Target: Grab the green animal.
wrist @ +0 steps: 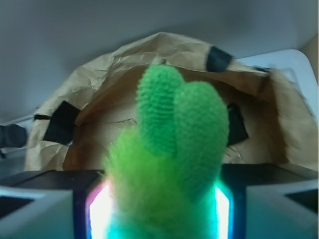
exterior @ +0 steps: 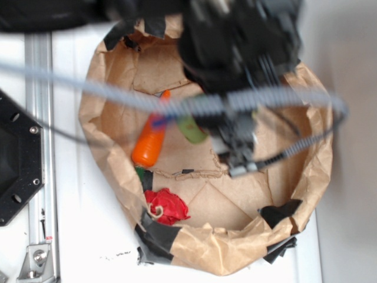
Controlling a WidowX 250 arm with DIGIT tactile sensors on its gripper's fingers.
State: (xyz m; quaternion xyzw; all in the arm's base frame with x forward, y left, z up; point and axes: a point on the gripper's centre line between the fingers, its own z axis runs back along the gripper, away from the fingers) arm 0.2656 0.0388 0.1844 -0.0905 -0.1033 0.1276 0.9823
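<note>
The green animal, a lime-green plush, fills the middle of the wrist view, two rounded darker-green lobes sticking up past the jaws. My gripper is shut on its fuzzy body, with a glowing pad pressed to each side. In the exterior view only part of the green animal shows, inside the brown paper bag, just left of my blurred black gripper. Whether the toy still touches the bag floor cannot be told.
An orange carrot lies just left of the toy, and a red cloth lump sits near the bag's front wall. A grey cable crosses above the bag. A black plate is on the left.
</note>
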